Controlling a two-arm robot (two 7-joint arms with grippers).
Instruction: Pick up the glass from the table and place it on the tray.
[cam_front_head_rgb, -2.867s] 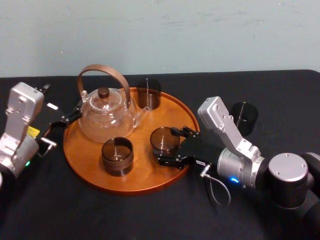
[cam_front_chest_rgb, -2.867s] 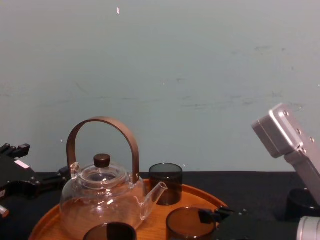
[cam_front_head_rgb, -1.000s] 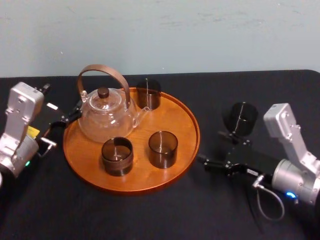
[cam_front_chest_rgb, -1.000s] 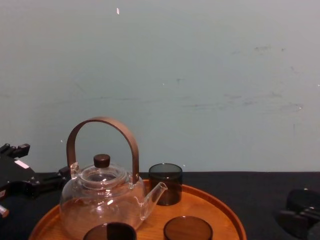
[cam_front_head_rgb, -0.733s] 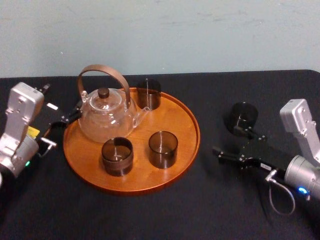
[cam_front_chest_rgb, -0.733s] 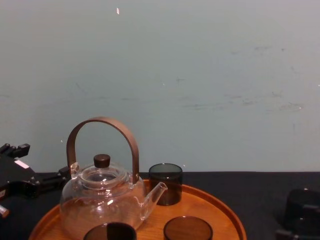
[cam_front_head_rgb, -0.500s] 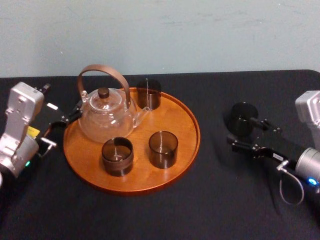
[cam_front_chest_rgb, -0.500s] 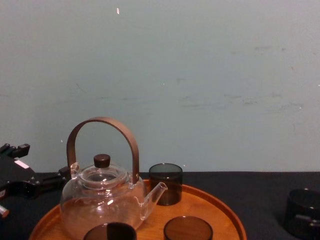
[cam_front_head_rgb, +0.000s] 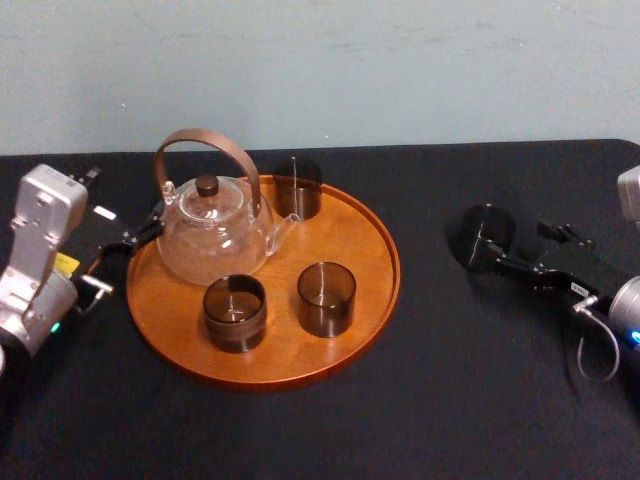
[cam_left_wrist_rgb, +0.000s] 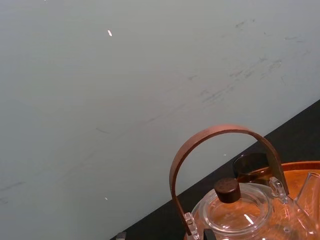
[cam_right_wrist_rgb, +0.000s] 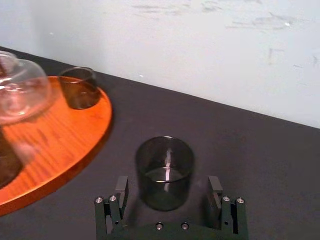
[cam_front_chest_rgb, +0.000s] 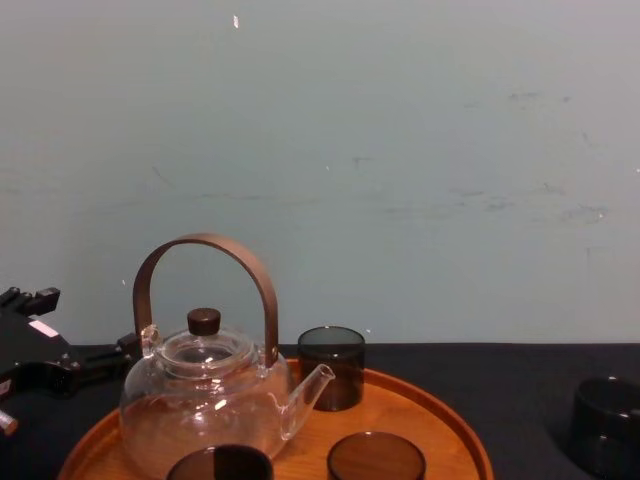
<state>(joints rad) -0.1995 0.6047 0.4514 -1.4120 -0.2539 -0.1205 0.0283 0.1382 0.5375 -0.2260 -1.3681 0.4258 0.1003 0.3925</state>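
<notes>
A dark smoked glass (cam_front_head_rgb: 484, 233) stands on the black table (cam_front_head_rgb: 420, 400), to the right of the round orange-brown tray (cam_front_head_rgb: 372, 232). The right wrist view shows this glass (cam_right_wrist_rgb: 165, 171) upright between the two spread fingers of my right gripper (cam_right_wrist_rgb: 168, 186); whether they touch it, I cannot tell. In the head view my right gripper (cam_front_head_rgb: 503, 247) reaches in from the right edge at table height. The chest view catches the glass (cam_front_chest_rgb: 605, 425) at its lower right. My left gripper (cam_front_head_rgb: 130, 238) rests open by the tray's left rim.
The tray carries a clear glass teapot (cam_front_head_rgb: 212, 228) with a brown arched handle and three dark glasses: one at the back (cam_front_head_rgb: 298, 187) and two at the front (cam_front_head_rgb: 235, 312) (cam_front_head_rgb: 326, 297). A pale wall stands behind the table.
My right gripper left the front glass on the tray, drew back to the right and swung toward the table's glass, which now sits between its fingers. The left arm stayed put.
</notes>
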